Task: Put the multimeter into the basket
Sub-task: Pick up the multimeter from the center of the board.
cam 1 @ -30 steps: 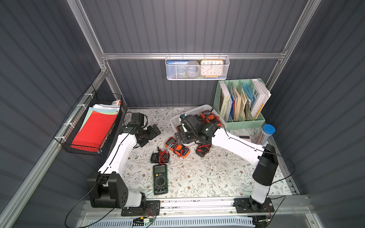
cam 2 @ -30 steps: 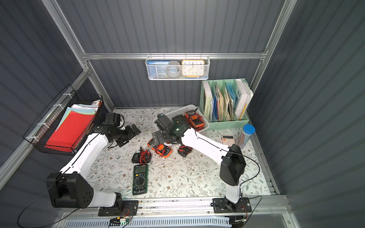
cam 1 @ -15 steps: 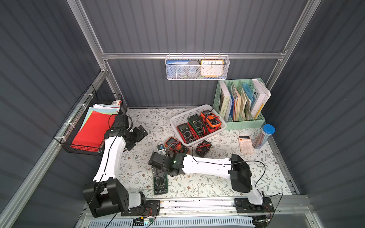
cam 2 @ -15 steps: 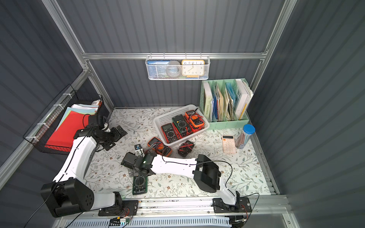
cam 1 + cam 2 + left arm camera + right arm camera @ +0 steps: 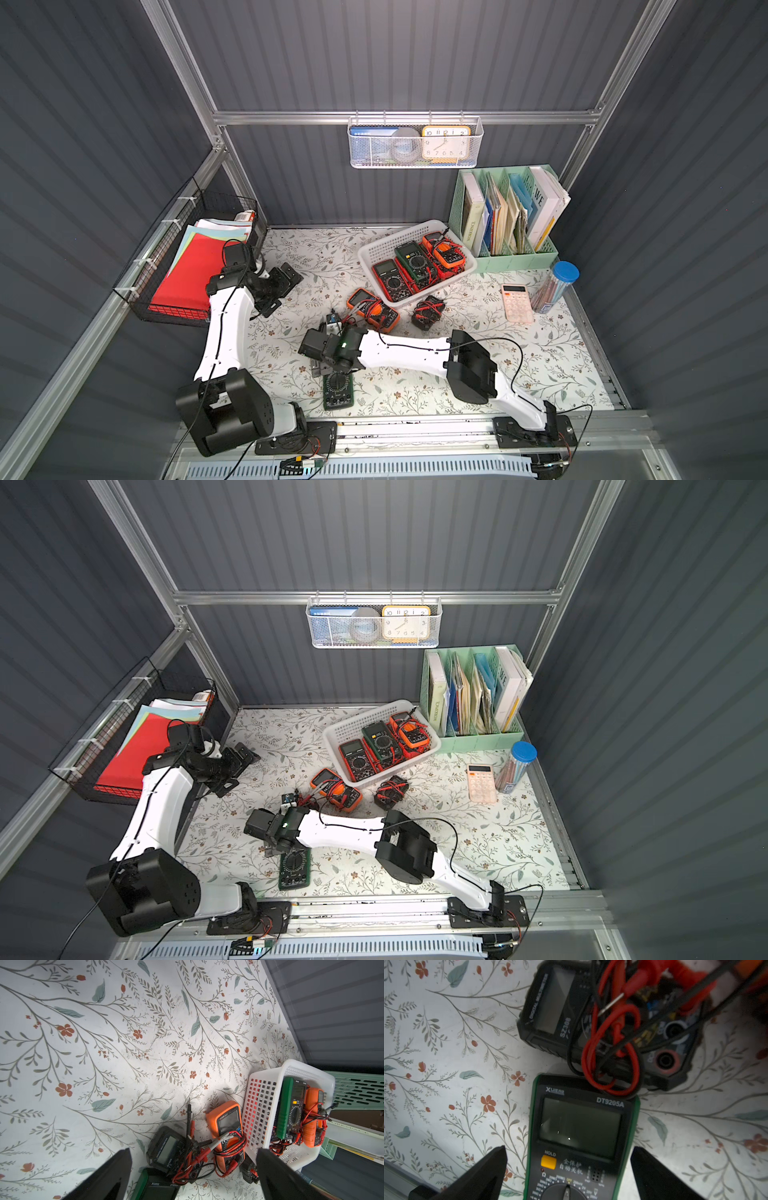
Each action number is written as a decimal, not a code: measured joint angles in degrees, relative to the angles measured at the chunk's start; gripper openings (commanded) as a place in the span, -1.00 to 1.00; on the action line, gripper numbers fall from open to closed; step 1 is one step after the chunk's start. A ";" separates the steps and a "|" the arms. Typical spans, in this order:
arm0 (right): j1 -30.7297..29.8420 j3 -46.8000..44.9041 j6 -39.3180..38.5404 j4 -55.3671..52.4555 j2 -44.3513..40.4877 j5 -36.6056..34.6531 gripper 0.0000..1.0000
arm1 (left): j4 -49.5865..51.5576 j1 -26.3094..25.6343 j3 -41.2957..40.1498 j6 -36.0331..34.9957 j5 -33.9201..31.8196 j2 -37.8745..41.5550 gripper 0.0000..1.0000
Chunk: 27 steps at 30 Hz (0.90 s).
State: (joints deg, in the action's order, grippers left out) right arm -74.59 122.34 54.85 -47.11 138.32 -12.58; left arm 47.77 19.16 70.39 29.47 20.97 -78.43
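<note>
The green multimeter (image 5: pixel 581 1136) lies flat on the bench (image 5: pixel 561 361), close to its front edge, outside the basket (image 5: pixel 380 246). The right gripper (image 5: pixel 569 1148) hangs over it and is released: its black fingers (image 5: pixel 483 1174) stand wide, one at each long side of the case, and they do not touch it. Bare bench shows beyond both fingers.

At the top edge of the green multimeter a black multimeter (image 5: pixel 554 1007) lies just beside it, and a loop of its red lead (image 5: pixel 610 1053) crosses over that edge.

The basket stands at the back, next to the green file rack (image 5: pixel 511 259), and three multimeters lie in it side by side. An orange multimeter (image 5: pixel 372 309) lies on the bench just beside its front wall.

The left gripper (image 5: pixel 193 1149) is also released and holds nothing. In both top views it is at the left side of the bench, near the black wire basket (image 5: pixel 174 309). Much open bench lies between it and the white basket.
</note>
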 measured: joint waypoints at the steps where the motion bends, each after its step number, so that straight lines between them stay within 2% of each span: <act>1: -0.02 0.68 0.24 -0.61 0.57 -0.04 0.98 | 0.00 0.02 0.00 -0.02 0.13 0.00 0.99; 15: 0.13 3.34 3.17 -4.04 2.54 1.27 0.98 | -0.20 0.33 0.00 0.00 1.57 0.11 0.99; 24: 0.50 5.75 4.33 -5.77 5.38 4.63 0.98 | -0.33 0.33 0.00 0.04 1.86 0.33 0.99; 27: 0.96 8.13 4.28 -6.99 6.71 5.60 0.83 | -0.35 0.33 0.00 0.04 2.03 0.42 0.99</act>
State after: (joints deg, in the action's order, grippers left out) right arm -73.63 130.47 59.13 -54.11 145.03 -6.98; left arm 47.42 19.49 70.39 29.52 23.00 -78.02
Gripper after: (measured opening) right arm 0.962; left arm 0.994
